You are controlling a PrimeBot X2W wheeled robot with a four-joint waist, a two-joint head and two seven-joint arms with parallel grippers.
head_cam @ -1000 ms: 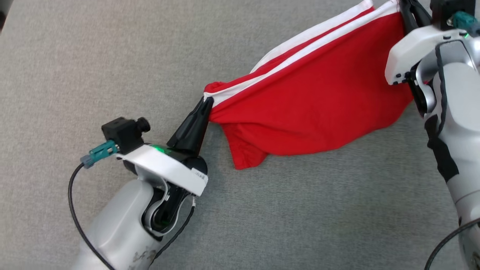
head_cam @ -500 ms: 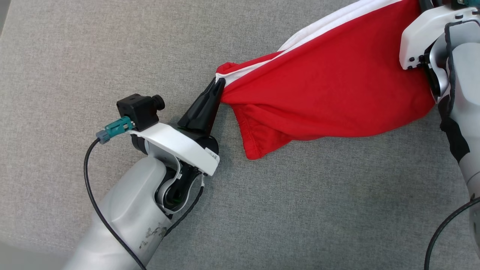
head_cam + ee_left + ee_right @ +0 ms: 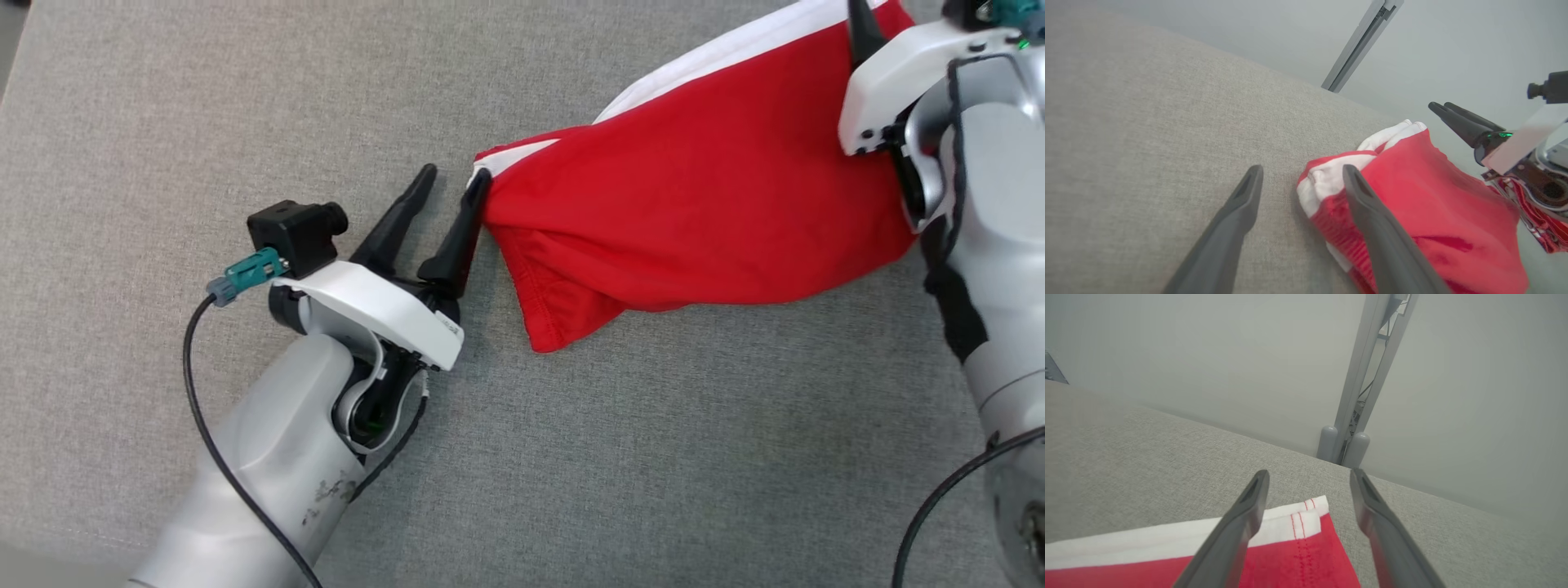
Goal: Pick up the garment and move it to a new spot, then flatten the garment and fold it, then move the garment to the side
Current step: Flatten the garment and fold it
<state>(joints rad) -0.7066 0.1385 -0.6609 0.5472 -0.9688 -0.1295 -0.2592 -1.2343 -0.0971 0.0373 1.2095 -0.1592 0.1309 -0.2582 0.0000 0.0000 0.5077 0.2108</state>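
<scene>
i am holding my left gripper (image 3: 455, 173) spread wide with nothing pinched; its inner finger is touching the near corner of the garment (image 3: 702, 204). my right gripper (image 3: 1309, 473) is also standing spread, its fingers straddling the far corner at the white band (image 3: 1280, 524) and gripping nothing. the garment is lying on the grey fabric surface (image 3: 245, 98), stretched between my two grippers.

i am judging it as light, soft knit cloth: limp, prone to bunching and sagging, not fragile, and unlikely to slide on this rough weave. i am reckoning the best holds to be the corners of the white-banded edge, where the doubled, stitched cloth gives something firm to pinch, and the red hem (image 3: 543, 302) for flattening.

its long axis is running diagonally in the head view, from beside my left gripper up toward my right one, with the white band lying along the far side and the open hem pointing toward me.
</scene>
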